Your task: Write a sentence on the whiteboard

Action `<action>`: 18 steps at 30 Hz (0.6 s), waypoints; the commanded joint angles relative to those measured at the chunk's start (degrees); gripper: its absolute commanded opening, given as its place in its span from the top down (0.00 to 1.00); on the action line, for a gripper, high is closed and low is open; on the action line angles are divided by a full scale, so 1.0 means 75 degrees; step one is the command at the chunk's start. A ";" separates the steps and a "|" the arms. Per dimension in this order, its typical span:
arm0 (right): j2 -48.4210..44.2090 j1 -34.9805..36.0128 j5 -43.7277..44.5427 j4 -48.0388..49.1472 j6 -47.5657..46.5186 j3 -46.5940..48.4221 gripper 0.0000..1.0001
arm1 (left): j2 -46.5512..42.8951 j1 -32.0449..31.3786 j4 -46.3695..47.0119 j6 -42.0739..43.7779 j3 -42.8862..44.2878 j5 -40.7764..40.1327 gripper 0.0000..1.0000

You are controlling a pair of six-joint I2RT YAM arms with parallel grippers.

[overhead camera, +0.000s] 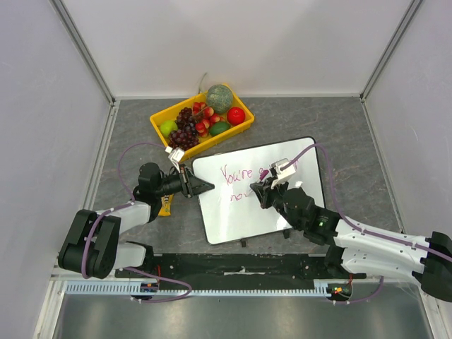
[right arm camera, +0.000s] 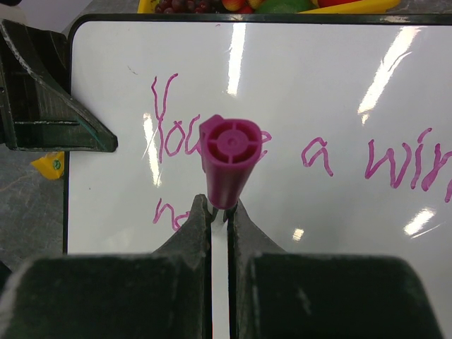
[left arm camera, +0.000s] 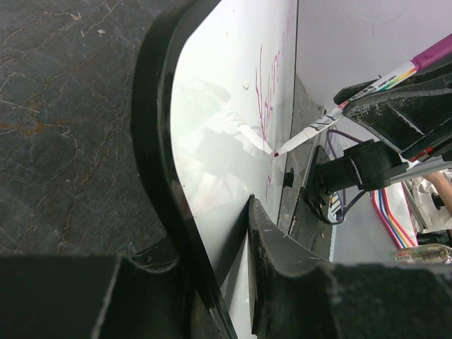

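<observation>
Marker (left arm camera: 374,83) tip on whiteboard (left arm camera: 226,141) shows from left wrist and top only; right claw (right arm camera: 219,210) clamps marker, left claw (overhead camera: 205,186) whiteboard.

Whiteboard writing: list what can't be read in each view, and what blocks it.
- Top view: middle of the first line on the whiteboard is covered by the right hand.
- Right wrist: the marker covers letters after "You"; the hand hides most of the second line; the frame edge cuts the last word.
- Left wrist: writing seen edge-on, unreadable.
</observation>
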 commanded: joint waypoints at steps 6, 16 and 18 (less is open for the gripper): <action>0.0080 -0.0030 0.0143 -0.0157 -0.0098 -0.0058 1.00 | 0.0171 -0.0210 -0.0507 0.1427 -0.0079 -0.0315 0.98; 0.0232 -0.0041 0.0612 -0.0180 -0.0356 0.0316 1.00 | 0.0171 -0.0222 -0.0507 0.1427 -0.0079 -0.0327 0.98; 0.0279 -0.0041 0.0694 -0.0192 -0.0403 0.0398 1.00 | 0.0183 -0.0210 -0.0507 0.1427 -0.0068 -0.0316 0.98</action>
